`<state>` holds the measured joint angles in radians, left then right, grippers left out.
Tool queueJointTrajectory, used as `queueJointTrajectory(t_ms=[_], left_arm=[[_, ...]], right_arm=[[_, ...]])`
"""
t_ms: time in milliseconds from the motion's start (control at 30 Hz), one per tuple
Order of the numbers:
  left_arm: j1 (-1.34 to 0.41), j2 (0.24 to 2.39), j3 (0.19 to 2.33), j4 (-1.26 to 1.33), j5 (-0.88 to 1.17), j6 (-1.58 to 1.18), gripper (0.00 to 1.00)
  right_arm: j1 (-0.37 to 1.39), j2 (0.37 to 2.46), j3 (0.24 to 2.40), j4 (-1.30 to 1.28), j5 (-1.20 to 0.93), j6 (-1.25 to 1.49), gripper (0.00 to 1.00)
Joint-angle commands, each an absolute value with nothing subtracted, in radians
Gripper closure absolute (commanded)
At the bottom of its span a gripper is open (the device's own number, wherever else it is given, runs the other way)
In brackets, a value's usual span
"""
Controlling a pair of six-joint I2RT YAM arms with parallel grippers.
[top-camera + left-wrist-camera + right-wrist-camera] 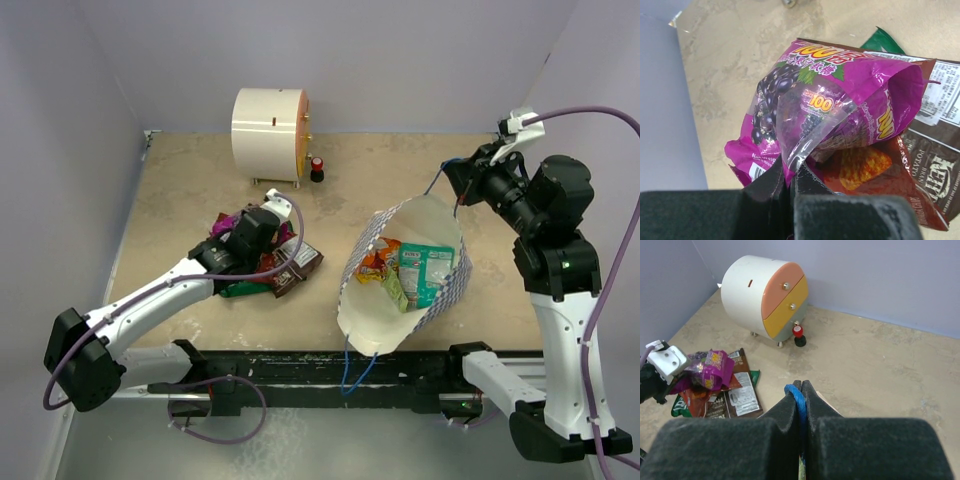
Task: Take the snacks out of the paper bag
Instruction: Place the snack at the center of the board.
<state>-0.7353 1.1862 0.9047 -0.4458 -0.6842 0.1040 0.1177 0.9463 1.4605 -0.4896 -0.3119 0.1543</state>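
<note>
Both arms wear white shells over black joints, the left arm and right arm each trailing a purple cable (looped loosely); gripper fingers are matte black.

The paper bag lies open holding green and orange snacks, right arm at its handle.

You face a lab test cell: beige worktop, plain lilac walls, two arms bolted to a rail.
</note>
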Motion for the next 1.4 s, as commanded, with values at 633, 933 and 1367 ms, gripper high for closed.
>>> queueJointTrajectory(t_ms=[633, 933, 1367], left_arm=[[-0.735, 1.294, 0.849, -0.57, -0.476, -0.466, 0.71], [-0.735, 1.156, 0.911, -0.617, -0.329, -0.481, 0.24], [-0.734, 1.057, 1.159, -0.697, -0.185, -0.43, 0.01]], right_arm=[[0.118, 0.906, 1.446, -0.402, -0.279, 0.149, 1.0], [0.117, 0.971, 1.488, -0.247, -0.143, 0.011, 1.0], [0.101, 1.07, 1.667, -0.333, -0.407, -0.295, 1.0]])
